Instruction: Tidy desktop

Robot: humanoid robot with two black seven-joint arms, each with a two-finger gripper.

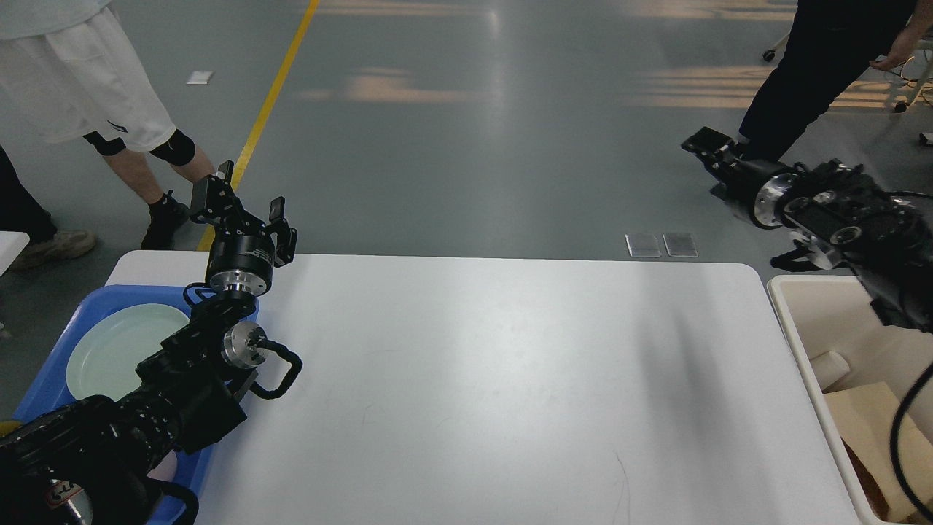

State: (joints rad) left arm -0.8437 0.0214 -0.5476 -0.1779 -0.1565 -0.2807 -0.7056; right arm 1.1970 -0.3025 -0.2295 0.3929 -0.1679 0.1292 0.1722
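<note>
Watching desktop (496,379) below both arms | left gripper (244,193) spread, empty, above tray (55,379) | right gripper (703,144) grip unreadable | risk: my right arm clipping bin (791,321)

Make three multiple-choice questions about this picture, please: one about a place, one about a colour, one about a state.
1. Where does the pale green plate lie?
A. in the blue tray
B. in the beige bin
C. on the floor

2. What colour is the desktop?
A. black
B. white
C. yellow

3. How does the left gripper stand?
A. shut on a cup
B. pressed flat on the plate
C. open and empty, raised near the desktop's far left corner

Answers: 1 A, the tray's blue rim runs around the plate. 2 B, its broad surface is plain white. 3 C, its two fingers stand apart with only floor showing between them.
</note>
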